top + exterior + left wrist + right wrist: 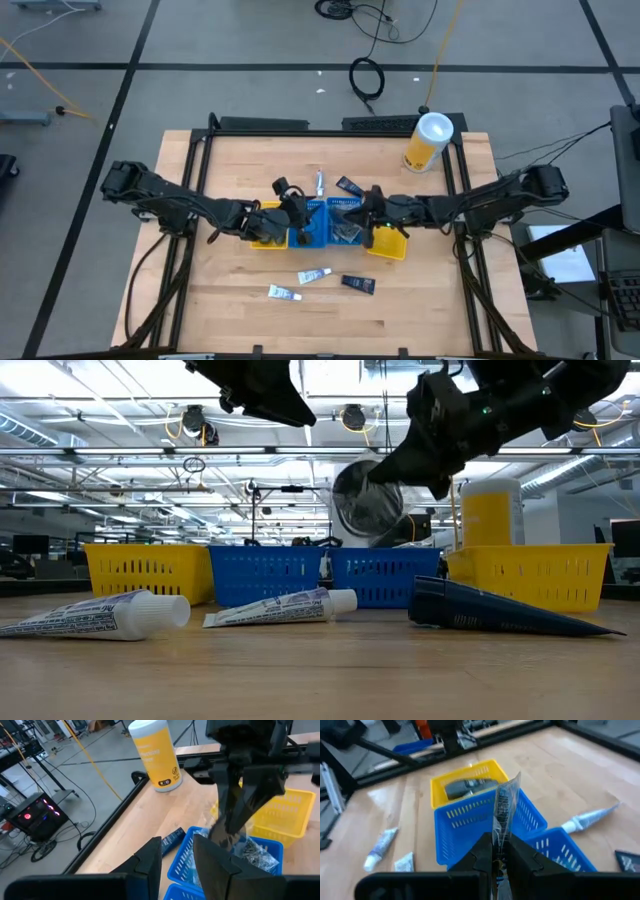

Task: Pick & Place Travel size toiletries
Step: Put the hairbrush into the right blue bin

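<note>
Left tool [296,210]: above the blue bins at desk centre; fingers [150,862] apart, nothing between them.
Left yellow bin [262,232]: just left of the blue bins; dark item inside.
Blue bins [312,225]: pair side by side at centre; grey-black wrapped bundle [255,854] lying in one.
Clear packet [504,810]: clamped in the right tool [352,215], long axis slanted, free end out past the fingertips, held over the blue bins.
Right yellow bin [388,243]: touching the right blue bin.
White tubes [313,276]: two on the bare desk nearer the front edge, lying flat, long axes roughly left-right; third tube [319,183] behind the bins, pointing away.
Navy packets [358,284]: one flat right of the front tubes; another [348,185] behind the bins, angled.
Yellow canister [429,142]: upright, far right corner.
</note>
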